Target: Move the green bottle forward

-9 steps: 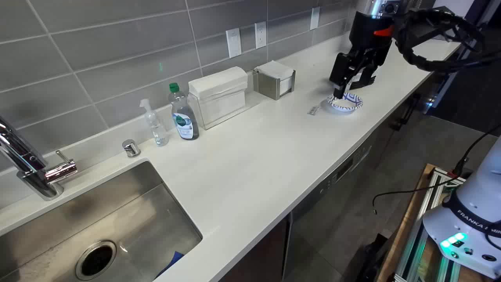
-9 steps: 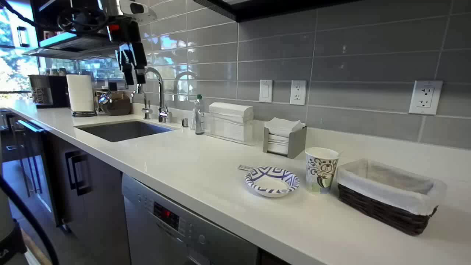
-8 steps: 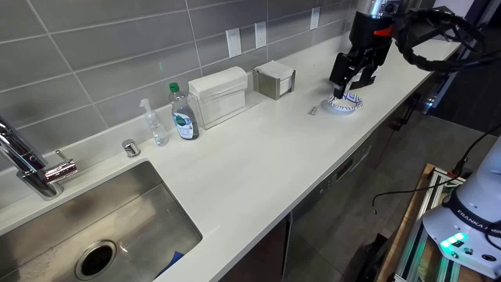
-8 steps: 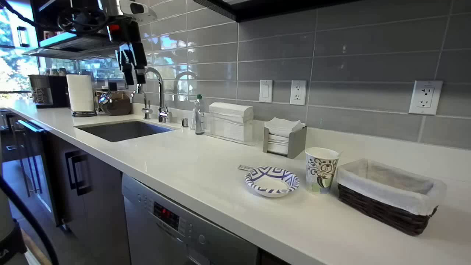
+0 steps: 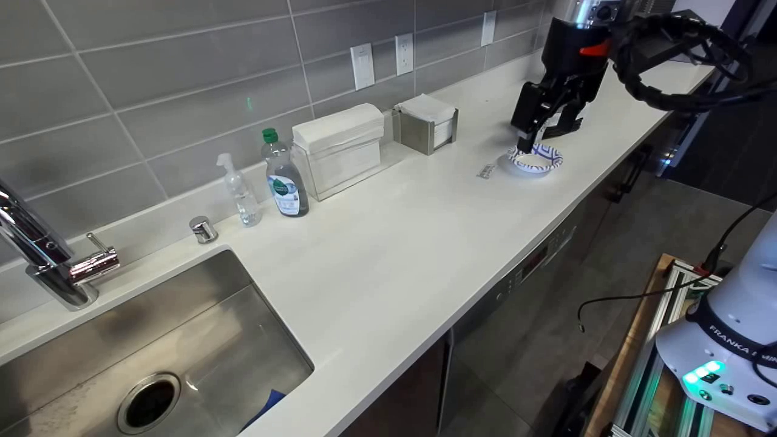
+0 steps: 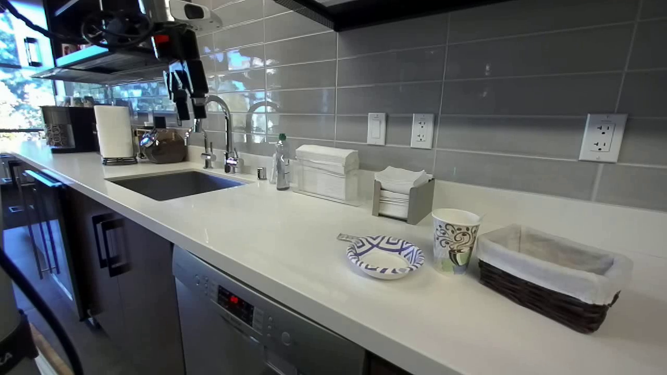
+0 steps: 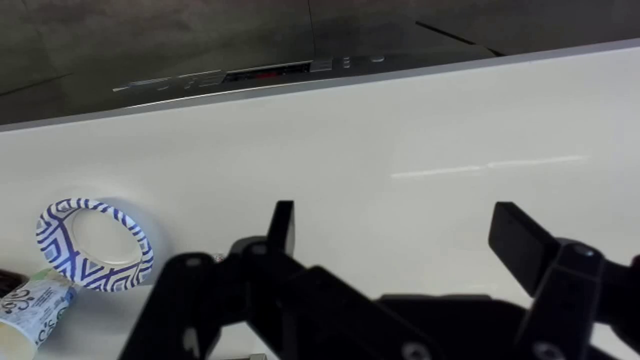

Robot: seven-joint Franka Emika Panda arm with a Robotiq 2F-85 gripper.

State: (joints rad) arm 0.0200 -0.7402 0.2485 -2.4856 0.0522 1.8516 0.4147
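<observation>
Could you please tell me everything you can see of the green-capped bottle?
The green-capped bottle looks like clear, greyish plastic, narrowing upward to a green cap, with a blue-and-white label bearing a green mark. Its fill level is unclear. It stands upright on the counter near the tiled wall, between the pump bottle and the paper towel holder; whether it touches either, I cannot tell. The gripper is well away.

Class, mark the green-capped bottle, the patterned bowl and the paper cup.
Green-capped bottle [image 5: 283, 187], in an exterior view: its label.
Patterned bowl [image 7: 102, 239], in the wrist view: inner bottom.
Paper cup [image 6: 455, 242], in an exterior view: printed side.
</observation>
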